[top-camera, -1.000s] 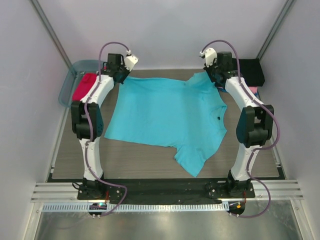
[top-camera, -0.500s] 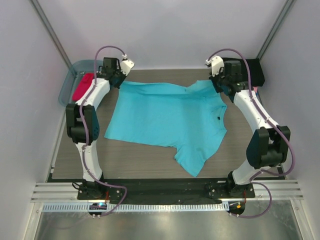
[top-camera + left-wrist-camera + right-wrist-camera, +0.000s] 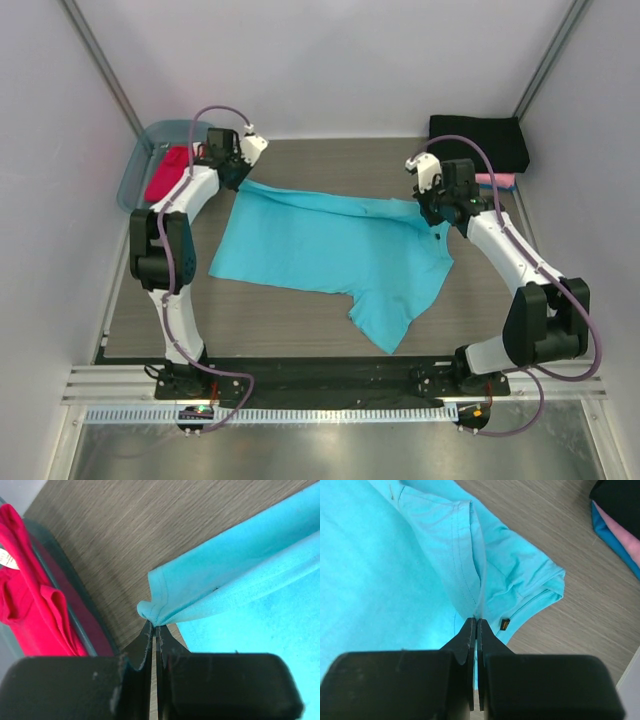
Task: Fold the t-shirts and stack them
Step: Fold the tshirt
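Note:
The turquoise t-shirt (image 3: 330, 250) lies spread on the table with its far edge lifted and folding toward me. My left gripper (image 3: 240, 172) is shut on its far-left hem corner (image 3: 152, 611), close to the tub. My right gripper (image 3: 432, 207) is shut on the shoulder by the collar (image 3: 477, 610), beside the small dark neck label (image 3: 505, 624). One sleeve points to the near edge (image 3: 385, 320). The red-magenta shirt (image 3: 167, 172) lies in the tub and also shows in the left wrist view (image 3: 30, 605). The black shirt (image 3: 478, 142) lies folded at the far right, over the pink shirt (image 3: 497, 181).
The translucent blue-grey tub (image 3: 137, 160) stands at the far left, its rim close to my left gripper (image 3: 75, 615). The stack at the far right shows in the right wrist view (image 3: 620, 525) with a blue layer under the pink. White walls close in on three sides.
Both grippers have drawn the shirt's far edge toward me; the right one moved much farther, uncovering the black shirt. The far edge now slants and folds over the body.

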`<state>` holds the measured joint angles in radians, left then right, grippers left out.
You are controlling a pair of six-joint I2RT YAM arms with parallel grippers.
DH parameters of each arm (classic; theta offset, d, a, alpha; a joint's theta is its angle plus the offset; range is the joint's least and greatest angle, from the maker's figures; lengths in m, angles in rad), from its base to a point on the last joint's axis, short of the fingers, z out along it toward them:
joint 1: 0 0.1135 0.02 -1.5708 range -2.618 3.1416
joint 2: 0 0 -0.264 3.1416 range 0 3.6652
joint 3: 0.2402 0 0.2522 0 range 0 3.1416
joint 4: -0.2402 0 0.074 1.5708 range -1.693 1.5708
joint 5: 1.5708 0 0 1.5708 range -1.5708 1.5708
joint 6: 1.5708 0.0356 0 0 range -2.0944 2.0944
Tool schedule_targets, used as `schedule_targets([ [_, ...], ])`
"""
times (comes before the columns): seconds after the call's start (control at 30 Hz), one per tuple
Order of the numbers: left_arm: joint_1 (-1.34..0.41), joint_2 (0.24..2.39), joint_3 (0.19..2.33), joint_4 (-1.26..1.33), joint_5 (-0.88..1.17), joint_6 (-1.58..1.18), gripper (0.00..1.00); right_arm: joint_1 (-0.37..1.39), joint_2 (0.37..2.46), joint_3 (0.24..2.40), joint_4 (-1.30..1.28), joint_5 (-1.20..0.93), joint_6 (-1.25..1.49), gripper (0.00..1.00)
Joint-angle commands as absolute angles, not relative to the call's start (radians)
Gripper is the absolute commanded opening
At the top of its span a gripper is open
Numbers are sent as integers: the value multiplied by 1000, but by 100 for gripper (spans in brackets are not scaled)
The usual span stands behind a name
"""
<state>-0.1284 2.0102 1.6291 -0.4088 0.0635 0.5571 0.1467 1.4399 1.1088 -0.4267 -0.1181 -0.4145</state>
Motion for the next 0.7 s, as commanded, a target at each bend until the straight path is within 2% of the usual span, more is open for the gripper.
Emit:
schedule_targets([
  [0.0, -120, 1968, 1611, -371, 78, 549, 0, 144, 1374, 1086, -423, -143, -402, 1],
  [0.27, -109, 1971, 1566, -354, 48, 555, 0, 147, 1336, 996, -462, -218, -387, 1],
  [0.33, -107, 1971, 1560, -363, 29, 561, 5, 152, 1339, 986, -492, -273, -385, 1],
  [0.37, -107, 1968, 1556, -376, 29, 563, 17, 153, 1341, 985, -508, -290, -385, 4],
  [0.4, -103, 1957, 1548, -396, 35, 561, 22, 153, 1338, 985, -544, -304, -384, 16],
  [0.47, -86, 1892, 1508, -462, 90, 558, 27, 152, 1312, 1003, -584, -305, -377, 30],
  [0.6, -78, 1741, 1427, -466, 127, 545, 33, 153, 1266, 1054, -644, -334, -379, 39],
  [0.67, -80, 1717, 1416, -446, 146, 551, 36, 152, 1281, 1054, -618, -333, -373, 40],
])
